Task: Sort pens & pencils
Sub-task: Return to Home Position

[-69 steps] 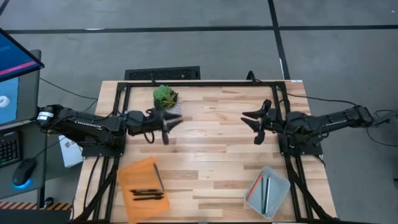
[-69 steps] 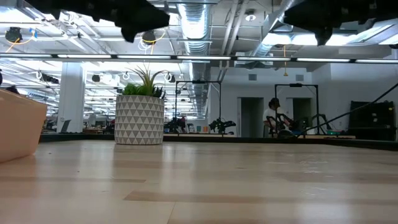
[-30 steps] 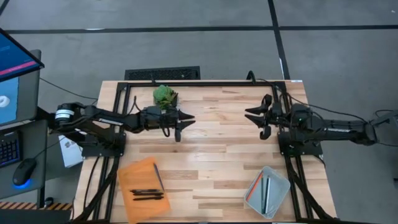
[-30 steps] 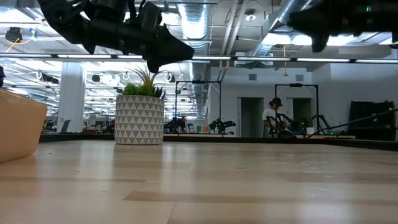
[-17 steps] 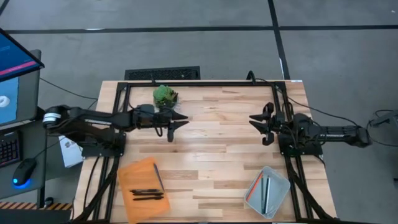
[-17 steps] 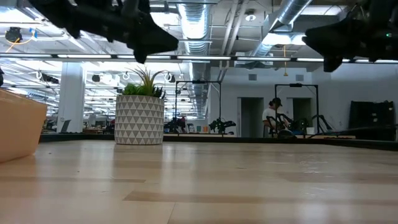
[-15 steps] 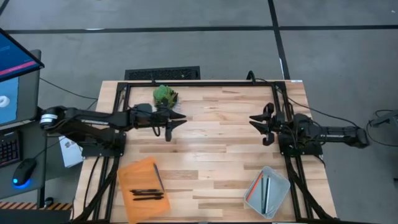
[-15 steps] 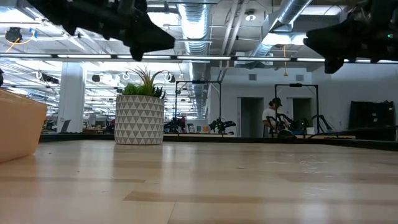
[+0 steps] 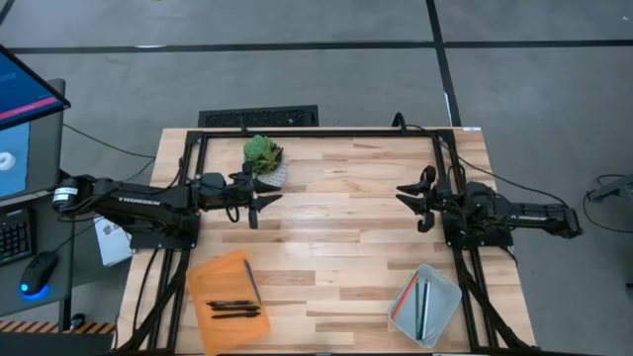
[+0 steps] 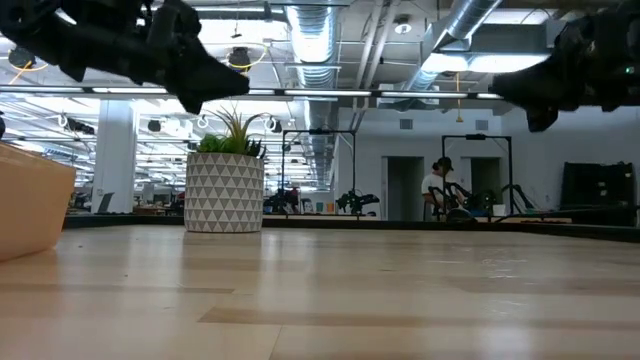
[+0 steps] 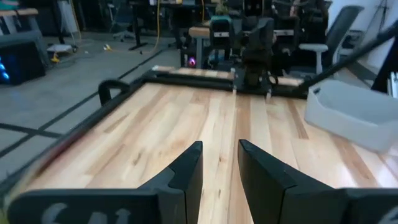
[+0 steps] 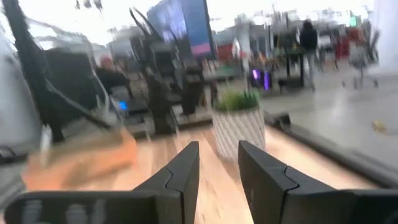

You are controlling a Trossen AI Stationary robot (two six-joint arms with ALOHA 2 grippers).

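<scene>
Left gripper and right gripper facing each other, fingers slightly apart — pens in the orange bin well apart from the left, pencils in the gray bin likewise from the right.

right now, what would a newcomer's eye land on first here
Two bins sit at the table's corners opposite the potted plant: the orange bin on the left holds dark pens, and the gray bin on the right holds pencils. The left gripper and right gripper hang above mid-table, jaws apart and empty.
</scene>
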